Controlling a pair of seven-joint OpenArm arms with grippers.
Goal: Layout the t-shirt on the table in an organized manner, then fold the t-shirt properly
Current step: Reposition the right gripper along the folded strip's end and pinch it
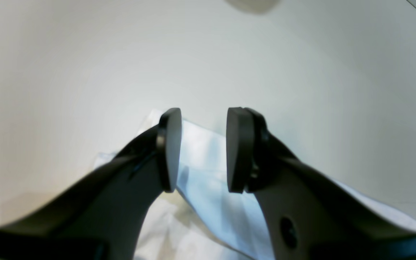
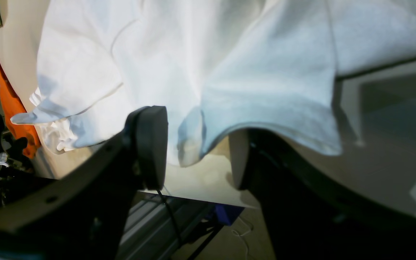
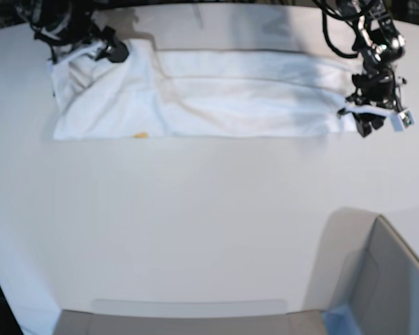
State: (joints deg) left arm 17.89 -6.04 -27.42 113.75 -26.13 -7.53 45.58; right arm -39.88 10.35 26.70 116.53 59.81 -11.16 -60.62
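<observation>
- The t-shirt (image 3: 195, 101) lies on the far part of the table (image 3: 195, 223), pulled into a long band from side to side. It looks folded over already, with a small orange bit (image 3: 141, 135) of the print peeking out at its near edge.
- The left gripper (image 1: 203, 150) is at one end of the shirt. Its two fingers are spread apart, with white cloth lying between and under them. It does not pinch the cloth.
- The right gripper (image 2: 197, 148) is at the other end, near the table's far edge. Its fingers are spread too, and the cloth hangs loose over one of them. I think it is not holding the shirt, but cloth hides that finger, so I am not sure.
- To do this step well, both grippers should take hold of their ends at the same height, so the band stays straight.
- Each one should pinch all the layers, not just the top one.
- Then move both slowly together, so the fold lands flat with no bumps.
- Watch the far edge, so the cloth does not slide off the table.
</observation>
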